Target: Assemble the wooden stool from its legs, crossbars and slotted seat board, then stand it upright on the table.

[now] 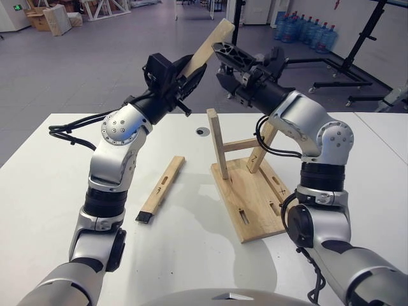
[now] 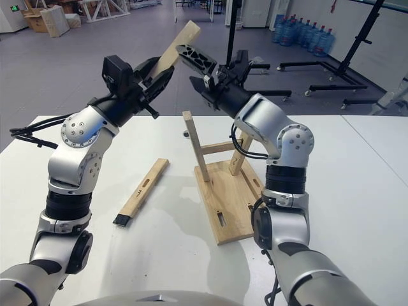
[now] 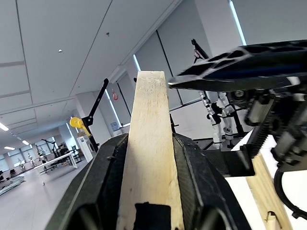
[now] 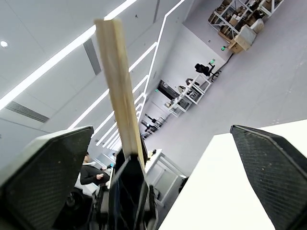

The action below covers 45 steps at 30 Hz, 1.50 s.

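Left gripper (image 1: pixel 190 75) is clamped on a wooden leg (image 1: pixel 213 41), holding it high above the table (image 1: pixel 51 191) and slanted up toward the right. The right gripper (image 1: pixel 228 69) is up there too, fingers spread wide just beside the leg's top end and holding nothing. Down on the table lies the seat board (image 1: pixel 255 204), with two legs standing in it and a crossbar (image 1: pixel 239 145) between them. To its left a spare leg (image 1: pixel 160 189) lies flat.
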Each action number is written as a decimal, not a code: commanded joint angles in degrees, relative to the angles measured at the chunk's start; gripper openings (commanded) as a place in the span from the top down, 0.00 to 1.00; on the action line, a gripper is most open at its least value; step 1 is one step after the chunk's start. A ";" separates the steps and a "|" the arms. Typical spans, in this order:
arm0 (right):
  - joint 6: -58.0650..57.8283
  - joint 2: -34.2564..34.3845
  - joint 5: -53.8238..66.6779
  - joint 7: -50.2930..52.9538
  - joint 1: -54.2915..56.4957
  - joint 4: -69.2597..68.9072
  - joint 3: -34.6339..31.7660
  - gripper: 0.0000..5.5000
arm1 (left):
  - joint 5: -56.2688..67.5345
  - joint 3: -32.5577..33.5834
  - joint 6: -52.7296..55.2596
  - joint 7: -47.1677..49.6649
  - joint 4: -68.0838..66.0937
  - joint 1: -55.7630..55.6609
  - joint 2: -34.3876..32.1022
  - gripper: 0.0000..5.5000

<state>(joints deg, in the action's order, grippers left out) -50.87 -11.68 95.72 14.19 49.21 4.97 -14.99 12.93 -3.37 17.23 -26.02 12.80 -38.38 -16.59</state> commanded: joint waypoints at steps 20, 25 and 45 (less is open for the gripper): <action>5.40 4.66 -5.03 -2.10 5.04 0.95 -1.33 0.49 | -0.90 -2.22 1.73 0.30 1.87 1.71 1.90 0.77; 5.59 5.16 -5.37 -2.27 5.46 1.18 -1.59 0.66 | -1.15 -2.42 1.77 0.17 1.99 1.79 2.04 0.77; 5.55 3.85 -11.69 -5.16 3.70 -1.30 -0.88 0.93 | -1.00 -3.23 4.36 0.84 2.05 2.07 2.87 0.70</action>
<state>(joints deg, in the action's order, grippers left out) -45.15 -7.01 85.37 9.99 53.16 4.98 -16.00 12.05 -5.90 19.51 -25.65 15.31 -36.69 -14.22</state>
